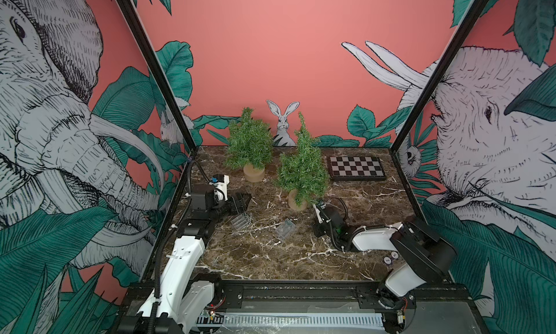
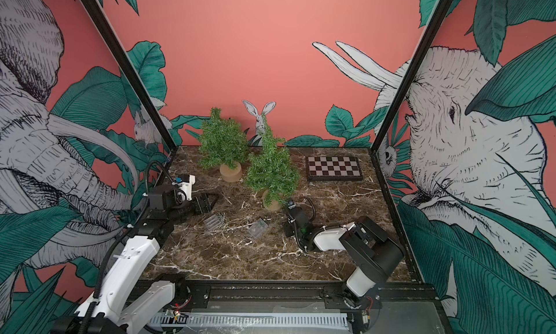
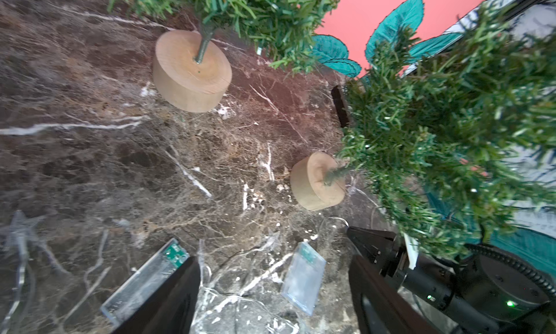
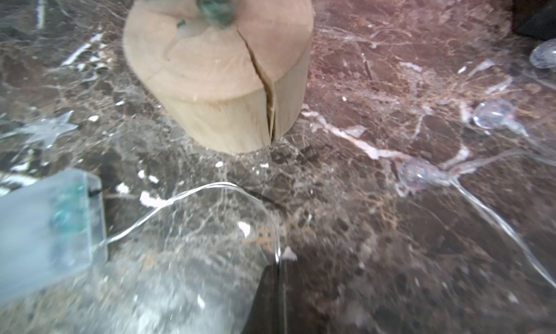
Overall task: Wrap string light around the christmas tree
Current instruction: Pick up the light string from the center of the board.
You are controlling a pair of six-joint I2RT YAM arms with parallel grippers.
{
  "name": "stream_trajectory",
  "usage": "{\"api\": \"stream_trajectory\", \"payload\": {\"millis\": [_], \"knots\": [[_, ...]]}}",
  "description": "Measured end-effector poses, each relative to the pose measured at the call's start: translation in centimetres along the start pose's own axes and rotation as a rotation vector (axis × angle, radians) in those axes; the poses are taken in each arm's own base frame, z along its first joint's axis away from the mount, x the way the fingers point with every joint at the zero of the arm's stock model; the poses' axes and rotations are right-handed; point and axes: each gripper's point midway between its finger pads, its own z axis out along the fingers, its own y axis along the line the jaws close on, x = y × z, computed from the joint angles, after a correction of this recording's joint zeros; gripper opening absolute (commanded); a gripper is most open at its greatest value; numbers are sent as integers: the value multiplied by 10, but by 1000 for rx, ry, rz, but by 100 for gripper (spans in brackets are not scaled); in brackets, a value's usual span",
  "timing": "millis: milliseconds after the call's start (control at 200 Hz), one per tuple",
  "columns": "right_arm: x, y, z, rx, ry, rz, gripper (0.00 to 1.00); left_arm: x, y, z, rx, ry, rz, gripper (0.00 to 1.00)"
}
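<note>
1. Your right end effector (image 4: 278, 275): jaws were closed on the string light (image 4: 210, 186), low at the surface (image 4: 376, 242).
2. Wooden base (image 4: 216, 86): it stood just ahead of that end effector, christmas tree (image 1: 302, 170) upright above it.
3. Your left end effector (image 3: 273, 258): it gaped wide and empty, farther from the tree.

Two christmas trees stand here: the near tree (image 3: 436, 137) just beside the right gripper (image 3: 350, 229), the far tree (image 3: 240, 7) well beyond it. Two clear battery boxes lie by the left gripper (image 3: 273, 299), the first box (image 3: 144, 284) just beside it, the second box (image 3: 304, 281) between both grippers. One chessboard (image 1: 356, 167) lies well past the right gripper.
</note>
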Motion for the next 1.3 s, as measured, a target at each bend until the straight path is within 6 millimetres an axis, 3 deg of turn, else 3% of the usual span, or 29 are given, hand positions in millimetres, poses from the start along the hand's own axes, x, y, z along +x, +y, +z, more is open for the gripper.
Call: {"api": "stream_trajectory", "payload": {"millis": [105, 270, 430, 585, 840, 1020, 1205, 1300], "knots": [[-14, 2, -18, -30, -73, -13, 0, -2, -11, 1, 61, 1, 1, 74], [-53, 8, -45, -64, -202, -40, 0, -6, -24, 0, 129, -6, 10, 74], [-71, 14, -63, -91, -251, -84, 0, -2, -48, 1, 203, -1, 57, 76], [-80, 24, -79, -130, -273, -140, 0, 19, -84, 1, 323, 63, 129, 76], [-91, 36, -107, -176, -320, -229, 0, 46, -117, -7, 400, 101, 283, 77], [-109, 41, -136, -207, -381, -272, 0, 83, -151, -20, 500, 138, 459, 77], [-132, 49, -166, -252, -448, -299, 0, 111, -160, -21, 534, 179, 560, 78], [-139, 52, -178, -274, -475, -312, 0, 124, -165, -22, 549, 191, 607, 89]]}}
